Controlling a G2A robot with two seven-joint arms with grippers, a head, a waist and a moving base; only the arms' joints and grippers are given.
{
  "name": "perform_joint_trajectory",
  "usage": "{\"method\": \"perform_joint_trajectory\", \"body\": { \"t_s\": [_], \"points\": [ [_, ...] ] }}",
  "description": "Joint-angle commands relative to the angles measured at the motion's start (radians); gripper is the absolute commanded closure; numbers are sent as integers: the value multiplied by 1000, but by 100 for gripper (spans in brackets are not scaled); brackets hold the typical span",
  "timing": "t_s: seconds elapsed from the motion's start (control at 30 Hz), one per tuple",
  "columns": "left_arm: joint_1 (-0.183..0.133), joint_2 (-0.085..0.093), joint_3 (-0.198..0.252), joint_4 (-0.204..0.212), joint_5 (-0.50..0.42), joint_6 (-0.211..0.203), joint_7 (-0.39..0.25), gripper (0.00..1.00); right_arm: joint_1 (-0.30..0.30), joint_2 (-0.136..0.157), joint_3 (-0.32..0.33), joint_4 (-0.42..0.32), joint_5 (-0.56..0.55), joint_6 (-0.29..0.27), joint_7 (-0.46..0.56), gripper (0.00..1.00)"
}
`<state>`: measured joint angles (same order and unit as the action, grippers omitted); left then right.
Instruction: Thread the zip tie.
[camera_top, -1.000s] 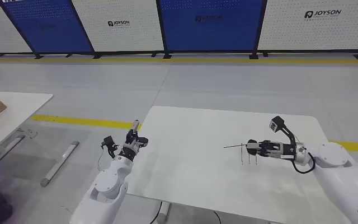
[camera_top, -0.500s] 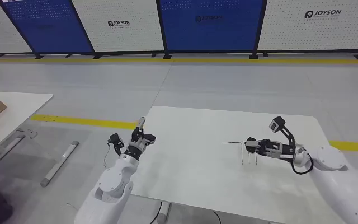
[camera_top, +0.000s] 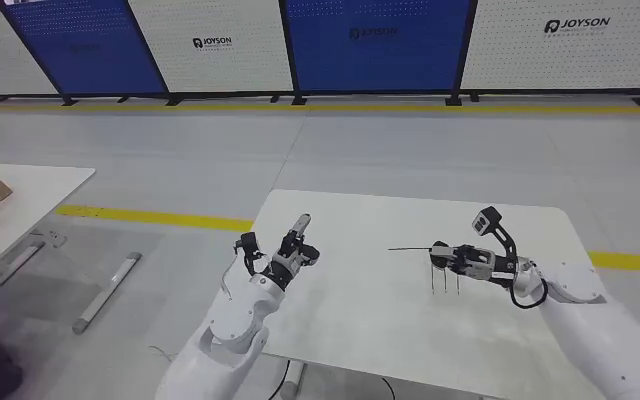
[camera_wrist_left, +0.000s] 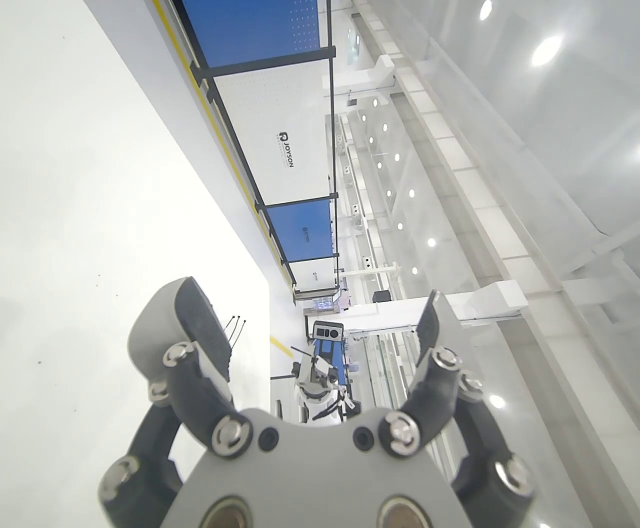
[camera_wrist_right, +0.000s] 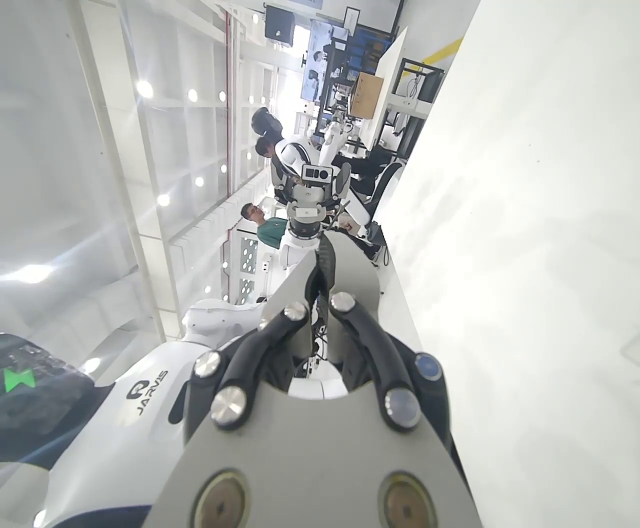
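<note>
Left end effector (camera_wrist_left: 320, 327): fingers spread wide, above desk (camera_top: 340, 310) near its left edge.
Right end effector (camera_top: 437, 257): pressed together, pinching zip tie (camera_top: 408, 249), above desk's right half.
Zip tie: level, tip pointing toward desk middle.
Spare ties (camera_top: 445, 282): lying on desk, just below.
Panels (camera_top: 375, 45): logo print, beyond desk.

White table (camera_top: 340, 320), your work surface.
You have black zip ties (camera_top: 445, 284) lying side by side toward its right.
</note>
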<state>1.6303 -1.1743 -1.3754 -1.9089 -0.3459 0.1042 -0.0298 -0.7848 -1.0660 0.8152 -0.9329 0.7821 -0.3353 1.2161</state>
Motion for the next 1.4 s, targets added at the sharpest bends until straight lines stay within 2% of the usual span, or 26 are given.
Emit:
{"method": "perform_joint_trajectory", "body": {
  "t_s": [0.0,0.07,0.17,0.33,0.43,0.53,0.57,0.93,1.1,1.13,1.2,1.37],
  "points": [
    [0,0,0,0,0,0,0,0,0,0,0,0,0,0,0,100],
    [0,0,0,0,0,0,0,0,0,0,0,0,0,0,0,100],
    [-10,-1,24,34,71,-14,7,0,-19,-4,-4,-40,-13,3,-45,100],
    [-34,-12,136,79,174,-45,27,0,-36,-34,-45,-90,-39,6,-132,100],
    [-52,-22,197,112,186,-62,27,0,-32,-59,-76,-88,-38,10,-162,100],
    [-66,-29,232,138,176,-79,25,0,-24,-77,-97,-66,-55,6,-200,100],
    [-71,-31,239,145,169,-102,30,0,-20,-83,-102,-59,-62,8,-211,100],
    [-74,-32,239,148,165,-102,34,0,-29,-84,-102,-70,-67,10,-229,100],
    [-103,-43,276,170,144,-110,31,0,-60,-94,-104,-118,-90,9,-274,100],
    [-115,-48,290,176,111,-105,29,0,-62,-98,-106,-121,-97,7,-286,100],
    [-136,-56,311,193,108,-128,66,0,-64,-104,-104,-121,-107,-5,-311,100],
    [-136,-56,311,193,108,-128,66,0,-64,-104,-104,-121,-107,-5,-311,100]
  ]
}}
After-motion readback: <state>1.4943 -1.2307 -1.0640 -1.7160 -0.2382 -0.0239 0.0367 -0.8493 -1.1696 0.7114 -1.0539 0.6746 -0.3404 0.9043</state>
